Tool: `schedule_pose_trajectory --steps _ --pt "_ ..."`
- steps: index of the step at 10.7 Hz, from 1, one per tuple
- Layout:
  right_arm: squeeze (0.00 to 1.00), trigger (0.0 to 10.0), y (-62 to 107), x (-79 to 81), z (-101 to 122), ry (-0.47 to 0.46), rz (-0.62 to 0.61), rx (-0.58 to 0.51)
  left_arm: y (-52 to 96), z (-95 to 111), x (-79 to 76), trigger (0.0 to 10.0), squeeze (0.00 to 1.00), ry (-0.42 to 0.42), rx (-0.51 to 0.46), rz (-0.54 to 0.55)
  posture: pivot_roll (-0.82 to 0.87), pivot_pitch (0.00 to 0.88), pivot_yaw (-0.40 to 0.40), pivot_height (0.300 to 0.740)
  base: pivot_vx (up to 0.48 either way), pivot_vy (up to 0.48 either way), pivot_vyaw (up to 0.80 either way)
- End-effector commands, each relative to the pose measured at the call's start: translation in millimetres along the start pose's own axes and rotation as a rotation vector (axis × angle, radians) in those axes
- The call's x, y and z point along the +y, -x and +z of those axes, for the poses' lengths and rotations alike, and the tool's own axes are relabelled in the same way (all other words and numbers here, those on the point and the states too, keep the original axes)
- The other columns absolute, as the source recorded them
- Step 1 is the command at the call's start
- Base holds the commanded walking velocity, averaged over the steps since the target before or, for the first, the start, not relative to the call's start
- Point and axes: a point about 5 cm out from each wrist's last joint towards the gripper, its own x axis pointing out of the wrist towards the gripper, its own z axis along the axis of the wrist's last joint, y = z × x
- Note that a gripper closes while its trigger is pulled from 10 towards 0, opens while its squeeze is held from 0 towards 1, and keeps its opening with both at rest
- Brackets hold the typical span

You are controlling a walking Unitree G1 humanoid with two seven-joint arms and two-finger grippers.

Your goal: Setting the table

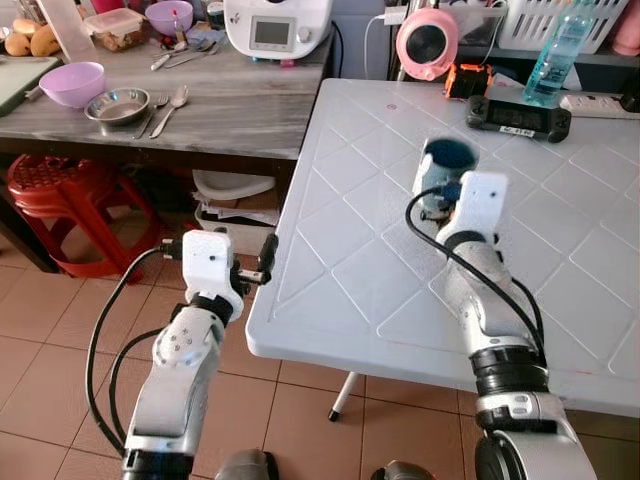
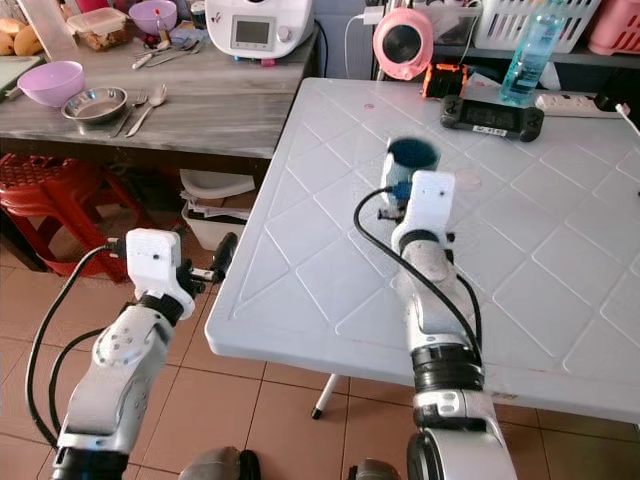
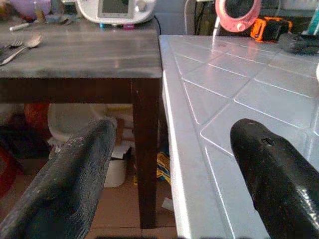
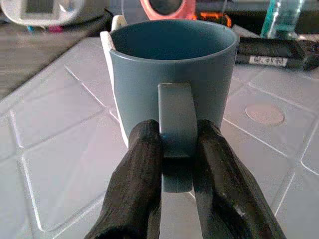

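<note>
My right gripper clamps blue mug by handle, frame centre, keeping it upright over white table. My left gripper spread, empty, lower left.

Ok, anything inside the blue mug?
The mug, held by its handle in the right gripper, shows bare blue inner wall. Its bottom is hidden below the rim.

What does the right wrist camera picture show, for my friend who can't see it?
Two black fingers pinch the handle of a blue mug held upright above a white table. Behind it are a pink round gadget and a clear bottle.
</note>
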Motion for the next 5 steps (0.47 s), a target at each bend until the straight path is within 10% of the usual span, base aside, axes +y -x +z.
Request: schedule_pose_trajectory --steps 1,2,3,4,5 --pt "0.0 0.0 6.2 10.2 11.8 0.003 0.051 -0.075 -4.5 2.0 4.5 10.0 0.0 0.004 -0.005 0.034 -0.01 0.0 0.014 0.74 0.0 0.0 0.0" --pt "0.0 2.3 10.9 15.1 16.0 0.002 0.081 -0.109 -5.5 2.9 5.1 10.0 0.0 0.003 -0.014 0.039 -0.01 0.0 0.014 0.74 0.0 0.27 0.0" --pt "0.0 7.7 21.1 21.6 22.0 0.01 0.13 -0.16 -7.7 2.1 6.0 10.0 0.0 0.005 -0.017 0.048 -0.02 0.0 0.013 0.74 0.0 0.48 0.0" --pt "0.0 10.0 29.5 23.0 19.5 0.028 0.161 -0.167 -9.6 0.6 6.8 10.0 0.0 0.007 -0.018 0.055 -0.02 0.0 0.013 0.74 0.0 0.48 0.0" --pt "0.0 10.0 31.9 20.3 15.5 0.032 0.154 -0.155 -10.8 -0.1 6.8 10.0 0.0 0.008 -0.017 0.054 -0.03 0.0 0.012 0.74 0.0 0.48 0.0"
